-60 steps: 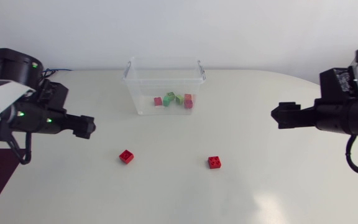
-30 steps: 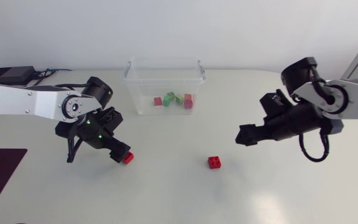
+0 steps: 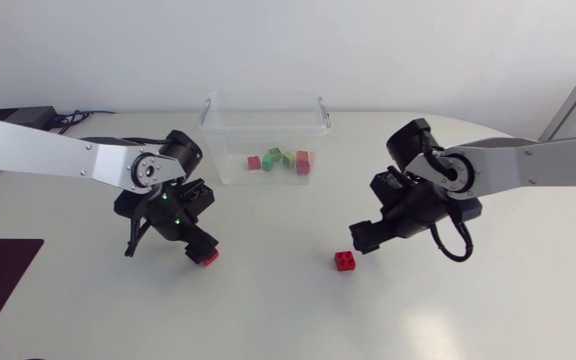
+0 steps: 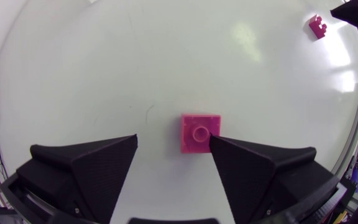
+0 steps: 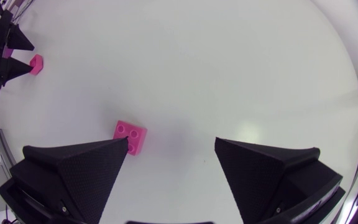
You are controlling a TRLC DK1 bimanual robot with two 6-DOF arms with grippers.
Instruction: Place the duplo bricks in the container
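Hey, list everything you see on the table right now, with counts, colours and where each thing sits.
container: one, clear plastic, back middle of the table.
bricks in the container: at least five visible, two red and three green, on its floor.
left loose brick: one, red, between the left gripper's fingers, close against one of them.
right loose brick: one, red, at one fingertip of the right gripper.
black box: one, with cables, at the table's back left edge.
table: one, white.
left gripper: one, black, open, low over the table.
right gripper: one, black, open, low over the table.
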